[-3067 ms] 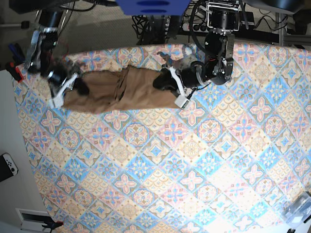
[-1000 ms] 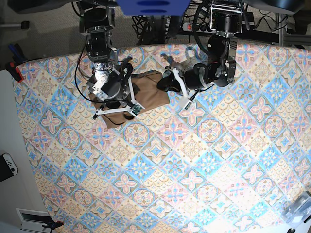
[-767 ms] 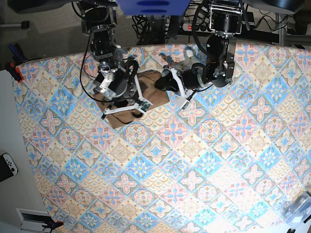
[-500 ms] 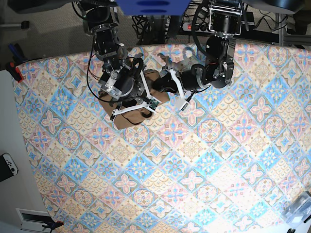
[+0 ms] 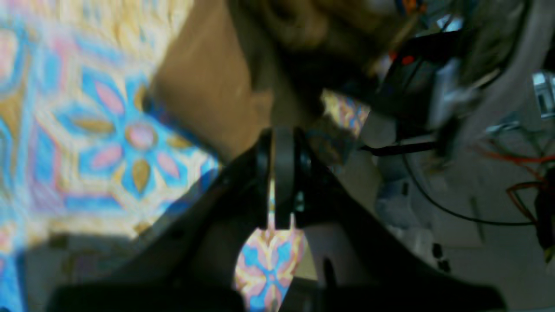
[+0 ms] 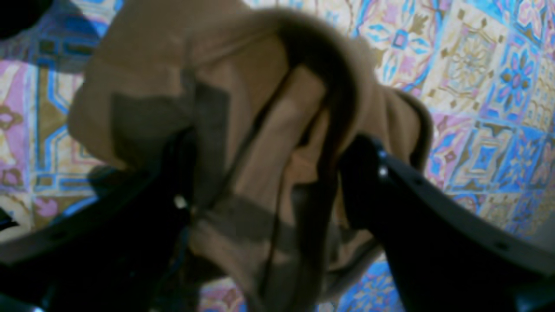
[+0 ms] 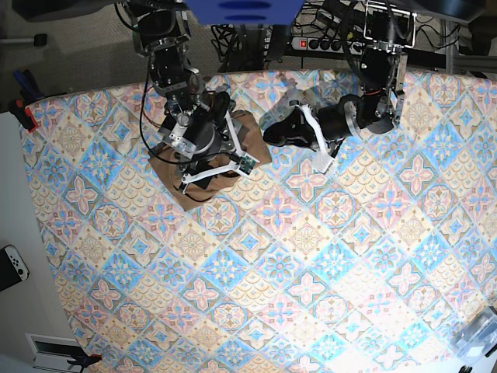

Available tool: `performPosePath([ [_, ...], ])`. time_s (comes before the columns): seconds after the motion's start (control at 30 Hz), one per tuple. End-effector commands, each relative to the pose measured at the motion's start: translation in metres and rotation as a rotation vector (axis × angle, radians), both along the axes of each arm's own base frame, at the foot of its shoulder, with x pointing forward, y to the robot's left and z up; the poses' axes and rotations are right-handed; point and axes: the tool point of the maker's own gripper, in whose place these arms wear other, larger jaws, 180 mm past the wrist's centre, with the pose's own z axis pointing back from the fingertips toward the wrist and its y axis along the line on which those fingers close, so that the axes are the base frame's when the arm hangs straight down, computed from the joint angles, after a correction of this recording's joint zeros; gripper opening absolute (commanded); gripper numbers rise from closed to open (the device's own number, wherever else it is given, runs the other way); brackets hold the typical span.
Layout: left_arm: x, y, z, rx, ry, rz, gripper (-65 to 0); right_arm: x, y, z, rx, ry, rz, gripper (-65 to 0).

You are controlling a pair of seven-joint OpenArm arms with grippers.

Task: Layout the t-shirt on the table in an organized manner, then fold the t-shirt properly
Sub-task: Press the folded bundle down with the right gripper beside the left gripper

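The surface (image 7: 311, 256), spread with a flower-tiled cloth, gives me wide bare room in front; I take it that room is meant for laying the cloth bundle out flat. The shirt (image 7: 182, 190) lies bunched near the far edge, left of centre in the base view, its folds heaped over one another. I judge it is still a good way from any tidy fold, so it probably sits there only while I gather it for spreading.

My right fingers (image 6: 266, 177) stand wide apart, one on each side of a raised ridge of brown fabric. I read that spread as letting the folds go, or making room to take a better bite; pulling up from here could drag a loose fold along if it catches.

My left fingers (image 5: 279, 177) are pressed together with nothing between them, just beside the shirt's edge on the base view's right. Held closed like that, they seem kept slim so as not to snag. They would need to part before taking a corner, and soft cloth this rumpled will likely need both sides pulled evenly.
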Motion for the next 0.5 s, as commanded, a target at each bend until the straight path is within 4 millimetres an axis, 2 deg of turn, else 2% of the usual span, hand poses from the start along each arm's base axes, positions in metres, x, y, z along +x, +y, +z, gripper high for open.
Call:
performPosePath([
  [0.0, 0.006, 0.005, 0.009, -0.019, -0.031, 0.021, -65.0, 0.003, 0.014, 0.011, 0.032, -0.035, 0.033, -25.7],
  [0.2, 0.014, 0.025, 0.009, -0.005, -0.036, 0.086, -65.0, -0.019, 0.063, 0.014, 0.043, -0.038, 0.210, -25.8],
  [0.27, 0.014, 0.025, 0.009, -0.005, -0.036, 0.088, -65.0, -0.028, 0.077, 0.015, 0.046, -0.037, 0.263, -25.8],
  [0.33, 0.013, 0.025, 0.009, -0.005, -0.034, 0.088, -65.0, -0.032, 0.084, 0.016, 0.047, -0.040, 0.289, -25.8],
  [0.47, 0.013, 0.025, 0.008, -0.005, -0.033, 0.088, -65.0, -0.029, 0.085, 0.022, 0.059, -0.062, 0.287, -26.1],
])
